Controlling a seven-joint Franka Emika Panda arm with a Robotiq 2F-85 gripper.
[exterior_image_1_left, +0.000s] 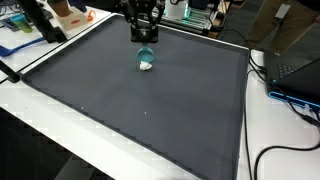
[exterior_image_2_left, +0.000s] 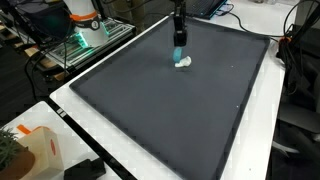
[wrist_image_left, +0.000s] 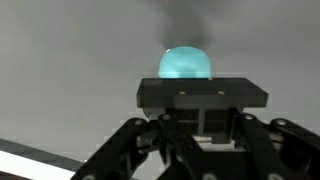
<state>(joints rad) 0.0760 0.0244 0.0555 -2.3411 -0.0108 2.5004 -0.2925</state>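
My gripper (exterior_image_1_left: 145, 40) hangs over the far part of the dark mat (exterior_image_1_left: 130, 110), fingers pointing down. It is shut on a small translucent teal object (exterior_image_1_left: 146, 56), which sticks out below the fingertips. A small white lump (exterior_image_1_left: 147, 68) hangs from the teal object's lower edge, above the mat. In the other exterior view the gripper (exterior_image_2_left: 179, 30) stands above the teal object (exterior_image_2_left: 179, 52) and the white lump (exterior_image_2_left: 184, 63). In the wrist view the teal object (wrist_image_left: 186, 63) shows as a rounded dome just beyond the closed gripper (wrist_image_left: 203, 93).
The mat (exterior_image_2_left: 170, 110) covers most of a white table (exterior_image_1_left: 275, 130). A laptop (exterior_image_1_left: 300, 70) and cables (exterior_image_1_left: 285, 150) lie off one side. A wire rack (exterior_image_2_left: 85, 45) and an orange-and-white box (exterior_image_2_left: 30, 150) stand beyond the mat's edges.
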